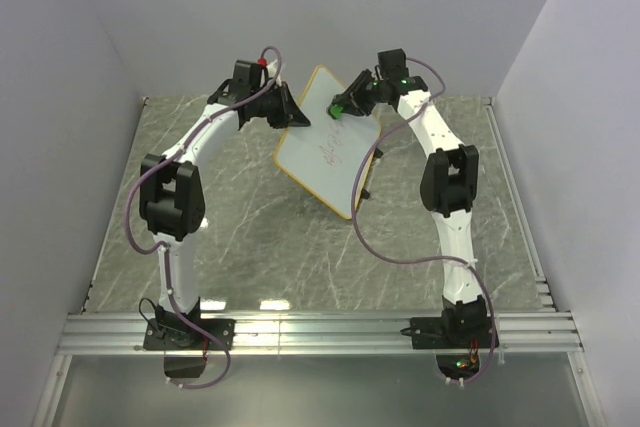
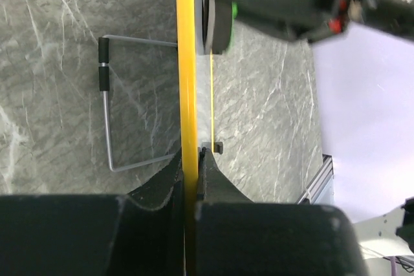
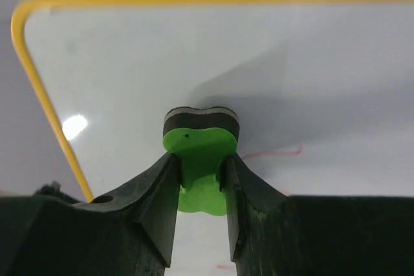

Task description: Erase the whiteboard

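At the near edge, ribbed aluminium rails carry both arm bases. Beyond them lies a grey, white-veined marble-look counter, closed in on three sides by plain pale walls.

From overhead, the whiteboard stands tilted at the far middle of the counter, between the two arms, with faint scribbles on its face. Whether its lower edge touches the counter cannot be told.

Only the left wrist view shows the board edge-on. There it is a thin yellow line, and behind it a bent wire stand with a black sleeve juts over the counter. Only the right wrist view shows the white face up close, with thin red marks beside the fingers.

The left claw is clamped tight on the board's yellow frame, on the board's left edge. The right claw is closed around a green eraser, whose dark felt pad presses against the board's face near its upper part, opposite the left claw.
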Controlling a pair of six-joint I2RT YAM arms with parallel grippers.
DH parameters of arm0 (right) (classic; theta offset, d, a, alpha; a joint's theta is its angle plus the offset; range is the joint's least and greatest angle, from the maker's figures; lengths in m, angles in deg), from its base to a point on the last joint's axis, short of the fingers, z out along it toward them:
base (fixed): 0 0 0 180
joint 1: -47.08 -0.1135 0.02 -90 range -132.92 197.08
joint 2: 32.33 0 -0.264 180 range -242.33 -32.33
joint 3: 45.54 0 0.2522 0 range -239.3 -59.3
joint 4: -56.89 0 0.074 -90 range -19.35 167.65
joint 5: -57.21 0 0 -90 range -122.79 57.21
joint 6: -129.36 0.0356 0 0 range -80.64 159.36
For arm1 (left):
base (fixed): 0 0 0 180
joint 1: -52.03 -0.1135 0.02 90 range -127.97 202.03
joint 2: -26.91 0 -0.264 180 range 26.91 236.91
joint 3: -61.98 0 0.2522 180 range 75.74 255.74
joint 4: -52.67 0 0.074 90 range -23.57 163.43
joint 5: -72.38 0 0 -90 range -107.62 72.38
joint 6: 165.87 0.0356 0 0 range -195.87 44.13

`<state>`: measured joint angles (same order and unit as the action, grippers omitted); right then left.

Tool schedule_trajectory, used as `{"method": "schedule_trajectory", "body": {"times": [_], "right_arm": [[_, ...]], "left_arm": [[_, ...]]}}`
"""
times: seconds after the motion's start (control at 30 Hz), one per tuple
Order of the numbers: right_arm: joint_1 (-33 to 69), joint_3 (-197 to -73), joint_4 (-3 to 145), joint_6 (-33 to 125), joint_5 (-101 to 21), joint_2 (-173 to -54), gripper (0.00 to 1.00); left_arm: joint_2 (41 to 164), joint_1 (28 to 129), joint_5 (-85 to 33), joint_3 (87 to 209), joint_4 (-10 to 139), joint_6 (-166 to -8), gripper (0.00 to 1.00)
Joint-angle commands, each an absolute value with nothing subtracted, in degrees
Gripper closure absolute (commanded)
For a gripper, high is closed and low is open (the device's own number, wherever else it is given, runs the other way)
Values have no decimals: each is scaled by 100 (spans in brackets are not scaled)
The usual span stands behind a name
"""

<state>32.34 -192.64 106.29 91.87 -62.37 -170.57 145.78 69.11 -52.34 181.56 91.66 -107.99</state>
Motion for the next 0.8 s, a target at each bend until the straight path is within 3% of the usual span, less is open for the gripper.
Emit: {"method": "schedule_trajectory", "body": {"times": [0.0,0.4,0.5,0.77], "right_arm": [[3494,-19685,10581,9350,-6231,-17462,100],[3074,-19035,11029,8217,-6767,-17340,100],[2775,-18448,10941,7935,-6926,-16963,100],[2011,-15407,10134,7337,-7180,-15407,100]], "left_arm": [[14758,7479,-4812,17796,10000,-9697,100],[15075,7497,-4715,18173,10202,-9556,100],[15101,7497,-4671,18200,10203,-9556,100],[15163,7497,-4610,18349,10185,-9697,100]]}}
